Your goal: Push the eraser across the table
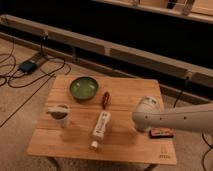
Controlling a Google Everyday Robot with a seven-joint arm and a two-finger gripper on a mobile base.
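Eraser (161, 132) lies flat near the table (125, 145) edge at about 4 o'clock from the tabletop's centre, its orange-red top up and dark edges showing, a placement that leaves only part of the width of the wood open toward 9 o'clock for a push. The white arm reaches in from 3 o'clock, low over the surface, and its rounded end (146, 114) sits just beside the eraser at roughly 10 o'clock from it, partly covering it. The gripper is hidden somewhere beneath or behind that rounded end, so I cannot tell its state. A white bottle (100, 126) lies on its side near the table's centre, a slim red pen-like thing (105, 99) beyond it at 12 o'clock, a green bowl (84, 88) at 11 o'clock, and a cup (60, 114) toward 9 o'clock. Judging by this layout, a push toward 9 o'clock would likely meet the bottle.
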